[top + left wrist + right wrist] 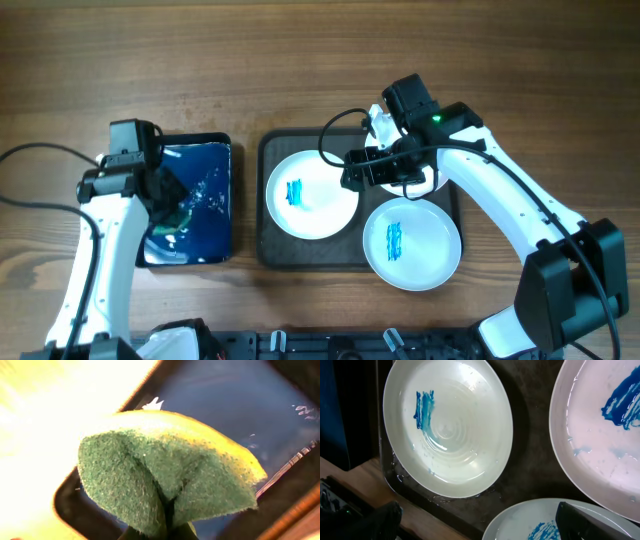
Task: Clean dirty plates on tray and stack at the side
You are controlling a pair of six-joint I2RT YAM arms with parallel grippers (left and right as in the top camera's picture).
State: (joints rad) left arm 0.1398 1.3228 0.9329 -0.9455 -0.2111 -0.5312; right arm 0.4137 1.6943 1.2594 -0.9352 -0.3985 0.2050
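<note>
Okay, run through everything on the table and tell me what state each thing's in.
left plate: dirty, blue smear.
front plate: dirty, blue smear.
back plate: dirty, partly hidden in the overhead view.
grey tray: wet, holding all three plates.
sponge: squeezed into a fold.
blue tray: wet-looking, under the sponge.
left claw: shut on the sponge.
right claw: open, empty, above the back plate.

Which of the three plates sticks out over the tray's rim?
The front right plate, with the vertical blue smear; the back plate does too, and the left one lies inside the tray.
</note>
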